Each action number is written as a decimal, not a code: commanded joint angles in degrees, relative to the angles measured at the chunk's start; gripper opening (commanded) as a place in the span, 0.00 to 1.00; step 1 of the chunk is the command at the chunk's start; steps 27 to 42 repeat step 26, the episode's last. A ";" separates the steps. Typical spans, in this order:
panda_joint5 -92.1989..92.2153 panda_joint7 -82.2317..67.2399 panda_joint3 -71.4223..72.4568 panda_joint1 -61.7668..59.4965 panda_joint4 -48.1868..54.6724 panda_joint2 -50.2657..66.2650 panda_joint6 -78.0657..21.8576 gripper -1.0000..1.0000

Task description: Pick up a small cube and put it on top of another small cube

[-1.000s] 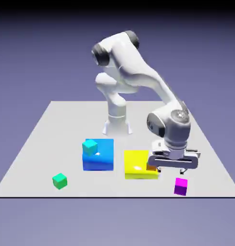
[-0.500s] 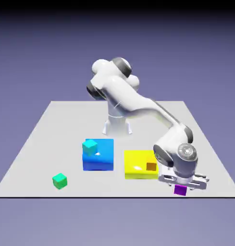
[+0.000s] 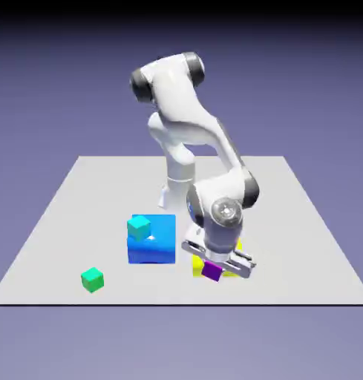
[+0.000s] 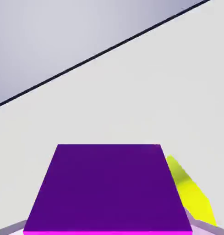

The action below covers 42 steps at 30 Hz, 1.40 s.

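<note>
Gripping the purple cube (image 3: pixel 211 272) in front of the yellow block (image 3: pixel 198 269)

Holding the purple cube snugly between the two fingertips (image 4: pixel 207 226), with the gripper (image 3: pixel 215 264) closed on opposite sides. Held up off the table (image 3: pixel 50 260), and turned at a slant in the exterior view. Seen there just below the hand and across part of the yellow block. Hard to judge from these angles whether directly above the block or nearer the camera.

Reaching forward from the base, bent high at the elbow, with the white arm (image 3: pixel 184 104) slanting down toward the exterior view's right. Covering much of the yellow block with the hand.

Filling the lower middle of the hand view with a broad dark purple face, plus a bright magenta strip along the bottom. Showing only slivers of grey fingertip at both lower corners. Peeking out to the right of the purple cube, a piece of yellow block. Crossing the upper part at a slant, the dark table edge (image 4: pixel 102 53).

Toward the exterior view's left, showing the teal cube (image 3: pixel 139 228) over the upper left part of the blue block (image 3: pixel 162 249). Resting on the table farther left and nearer the camera, the green cube (image 3: pixel 93 280), well apart from the gripper.
</note>
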 commanded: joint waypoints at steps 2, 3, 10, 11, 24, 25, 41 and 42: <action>2.49 -2.03 -4.12 0.10 -2.74 -4.16 -0.26 0.00; 3.79 -3.07 -6.17 0.16 -4.11 -6.23 -0.37 0.00; 12.94 -10.34 -20.57 0.52 -13.70 -20.77 -1.14 0.00; 14.25 -11.38 -22.63 0.57 -15.08 -22.84 -1.24 0.00; 24.83 -19.66 -34.00 1.84 -29.60 -30.67 8.85 1.00; 24.83 -19.66 -34.00 1.84 -29.60 -30.67 8.85 1.00; 24.19 -19.19 -34.21 1.61 -28.13 -31.73 6.36 1.00; 24.19 -19.19 -34.21 1.61 -28.13 -31.73 6.36 1.00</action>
